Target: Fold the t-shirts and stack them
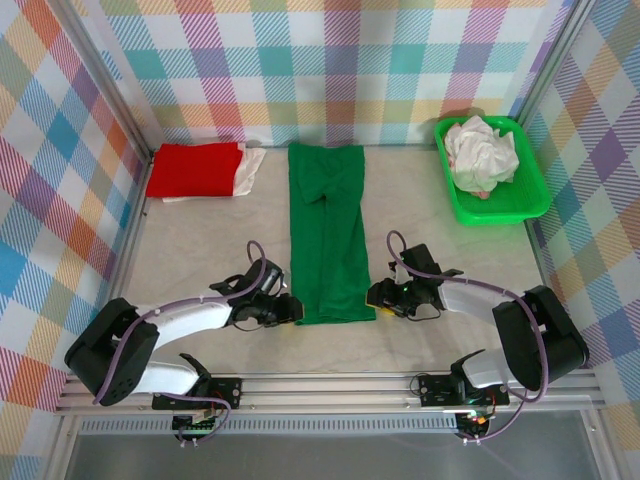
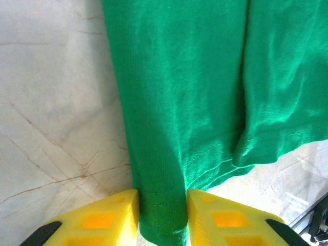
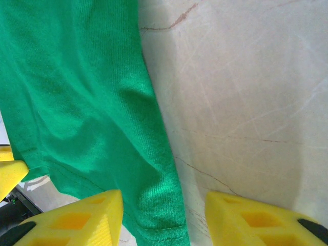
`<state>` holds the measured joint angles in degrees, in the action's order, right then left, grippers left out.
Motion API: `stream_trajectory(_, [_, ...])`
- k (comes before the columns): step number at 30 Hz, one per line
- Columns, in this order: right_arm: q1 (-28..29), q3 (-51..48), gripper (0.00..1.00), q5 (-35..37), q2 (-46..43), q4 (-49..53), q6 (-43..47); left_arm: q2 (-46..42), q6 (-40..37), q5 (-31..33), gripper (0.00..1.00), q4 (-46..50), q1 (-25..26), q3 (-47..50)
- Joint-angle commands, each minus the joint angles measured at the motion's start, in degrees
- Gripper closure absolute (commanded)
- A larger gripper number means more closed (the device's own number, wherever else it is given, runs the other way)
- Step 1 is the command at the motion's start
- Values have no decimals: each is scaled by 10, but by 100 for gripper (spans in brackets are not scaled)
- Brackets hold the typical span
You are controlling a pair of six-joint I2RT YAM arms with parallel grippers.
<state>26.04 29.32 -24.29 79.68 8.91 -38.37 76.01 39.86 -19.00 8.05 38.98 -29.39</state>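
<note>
Where the dark green t-shirt [image 1: 328,235] lies lengthwise on the table [image 1: 200,250], the left gripper [image 2: 162,212] has its part-open jaws around its near-left hem corner; the right gripper [image 3: 164,210], jaws apart, straddles the near-right corner.

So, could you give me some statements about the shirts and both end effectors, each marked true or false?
The green t-shirt lies as a long strip mid-table. True.
The red t-shirt is in the tray. False: it lies folded back left; the tray holds crumpled white shirts.
The left end effector has the green t-shirt's hem between its fingers. True.
The right end effector holds a white shirt. False: its jaws stand open around the green t-shirt's edge.
</note>
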Motion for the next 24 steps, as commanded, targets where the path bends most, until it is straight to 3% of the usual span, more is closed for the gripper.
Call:
stream_trajectory(1, [20, 1, 52, 6, 26, -28, 9, 2, 7, 7, 68, 14, 8, 3])
stream_trajectory(8, [26, -1, 52, 7, 29, -28, 10, 46, 4, -6, 69, -32, 8, -9])
stream_trajectory(12, [30, -5, 53, 7, 27, -29, 10, 55, -2, -7, 85, -35, 8, -16])
stream_trajectory(18, [39, -3, 52, -8, 26, -25, 2, 44, -3, 12, 100, -27, 8, -11])
stream_trajectory(24, [69, -5, 54, -36, 32, -36, -43, 36, -4, 21, 100, -19, 8, -4])
